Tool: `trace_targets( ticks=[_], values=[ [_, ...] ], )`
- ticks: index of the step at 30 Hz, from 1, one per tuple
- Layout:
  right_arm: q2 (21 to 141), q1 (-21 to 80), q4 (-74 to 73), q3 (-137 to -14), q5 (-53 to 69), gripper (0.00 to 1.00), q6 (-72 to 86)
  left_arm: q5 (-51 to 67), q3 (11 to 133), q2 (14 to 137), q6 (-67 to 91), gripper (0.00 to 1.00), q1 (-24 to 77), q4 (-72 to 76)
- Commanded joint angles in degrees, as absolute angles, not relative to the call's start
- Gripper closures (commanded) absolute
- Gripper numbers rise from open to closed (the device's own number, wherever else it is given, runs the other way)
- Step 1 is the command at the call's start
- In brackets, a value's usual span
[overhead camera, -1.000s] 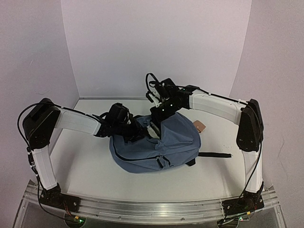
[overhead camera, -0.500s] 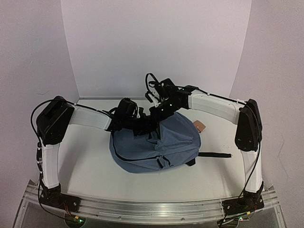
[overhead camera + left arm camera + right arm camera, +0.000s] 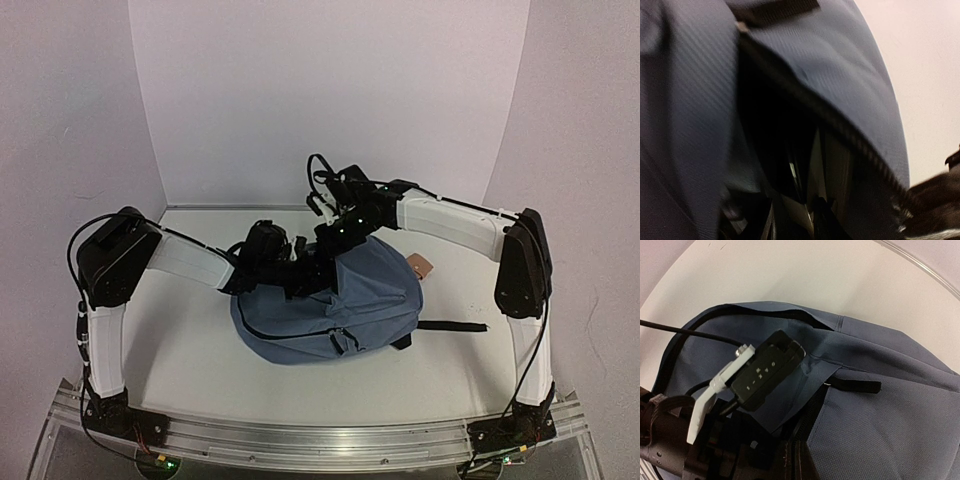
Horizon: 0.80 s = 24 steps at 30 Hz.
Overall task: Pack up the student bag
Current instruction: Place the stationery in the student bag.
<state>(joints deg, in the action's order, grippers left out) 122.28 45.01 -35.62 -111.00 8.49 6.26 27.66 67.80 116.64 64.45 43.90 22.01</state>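
Note:
The slate-blue student bag [image 3: 345, 305] lies mid-table with its opening facing left and back. My right gripper [image 3: 334, 262] is shut on the zipper edge of the opening and holds it up; its dark fingers [image 3: 792, 460] pinch the fabric at the bottom of the right wrist view, on the bag [image 3: 890, 430]. My left gripper [image 3: 306, 278] reaches into the opening. The left wrist view shows the dark inside of the bag [image 3: 700, 100], with a pale thin book [image 3: 792, 210] between the dark fingers, seemingly gripped. Other pale book edges stand behind it.
A small tan item [image 3: 422, 264] lies on the table right of the bag. A black strap [image 3: 452, 326] trails out to the right. The left arm's wrist camera [image 3: 765, 371] sits close above the bag's flap. White walls enclose the back and sides.
My left gripper has moved right and deeper into the bag's opening, and the white book seen at the opening has gone inside. My right gripper stays on the edge.

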Motion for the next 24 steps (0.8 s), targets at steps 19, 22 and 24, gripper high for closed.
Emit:
trace_targets(
  ticks=[19,22,24],
  values=[
    [118.00,45.23,-30.32,-107.12,11.48,1.00,11.33,27.13,67.35,121.61,68.77,0.62,47.37,40.38],
    [117.50,45.24,-30.32,-107.03,11.45,0.98,11.22,24.30,63.66,115.11,66.70,0.54,47.37,33.22],
    [116.90,44.99,-30.32,-106.99,11.33,0.87,11.26,21.13,62.73,110.83,63.53,0.49,47.37,25.18]
  ],
)
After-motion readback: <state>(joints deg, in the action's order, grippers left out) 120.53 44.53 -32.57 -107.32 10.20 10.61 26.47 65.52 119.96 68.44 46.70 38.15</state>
